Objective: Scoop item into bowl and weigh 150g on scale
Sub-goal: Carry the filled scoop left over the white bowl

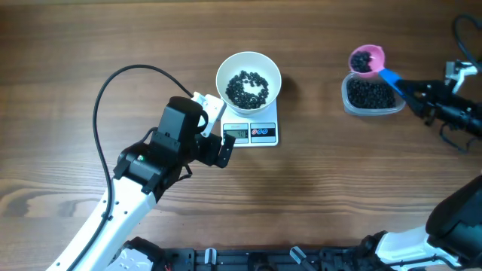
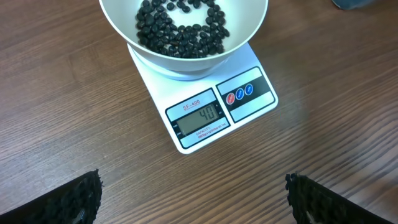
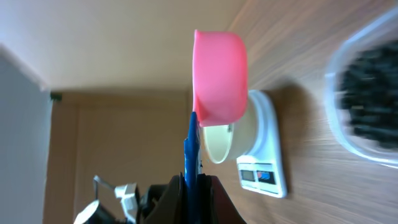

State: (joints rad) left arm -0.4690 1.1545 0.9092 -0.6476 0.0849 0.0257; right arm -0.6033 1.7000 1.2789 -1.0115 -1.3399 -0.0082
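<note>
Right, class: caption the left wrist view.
Black beans in a white bowl on the scale, open left gripper below.

A deep, round white bowl [image 2: 180, 62] of shiny black beans [image 2: 180, 31] is sitting on a small white rectangular digital scale [image 2: 252, 109]. Its grey display [image 2: 202, 117] is reading 40. The left hand [image 2: 196, 202] is holding its dark fingers wide apart over the brown wooden surface [image 2: 74, 112].

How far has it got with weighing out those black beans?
Partly done: the bowl sits on the scale with a thin layer of beans, and the display reads 40, well short of 150. In hand: the right gripper is shut on the blue handle of a pink scoop loaded with beans, near the tub. To do: likely several more scoops. The left gripper hovers open.
</note>
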